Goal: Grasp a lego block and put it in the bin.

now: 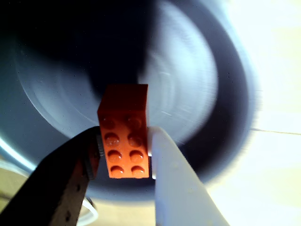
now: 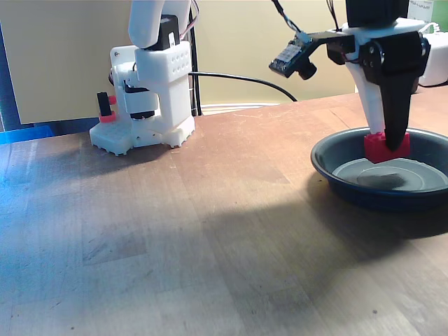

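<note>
In the wrist view, the red lego block is pinched between a dark finger on the left and a white finger on the right of my gripper, studs facing the camera. Behind it lies the blurred dark round bin. From the fixed view, my gripper hangs at the right, shut on the lego block, which is held just above the flat bottom of the bin, inside its rim.
The arm's white base stands at the back left of the wooden table, with a black cable running from it. A beige board stands behind. The table's front and middle are bare wood.
</note>
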Robot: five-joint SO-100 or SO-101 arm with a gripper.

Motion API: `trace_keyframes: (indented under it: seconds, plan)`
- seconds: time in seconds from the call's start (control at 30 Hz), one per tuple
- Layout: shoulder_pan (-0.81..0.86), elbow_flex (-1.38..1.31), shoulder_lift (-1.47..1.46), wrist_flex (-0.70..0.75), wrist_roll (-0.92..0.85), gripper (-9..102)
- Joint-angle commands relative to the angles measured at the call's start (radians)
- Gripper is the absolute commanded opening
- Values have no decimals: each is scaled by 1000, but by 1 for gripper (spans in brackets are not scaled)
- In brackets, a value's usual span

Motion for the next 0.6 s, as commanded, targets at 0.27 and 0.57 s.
trace_keyframes:
  seconds: [0.27, 0.57]
  plan:
    - [28, -98, -67, 5, -67, 0]
    - [71, -97, -67, 6, -164, 16]
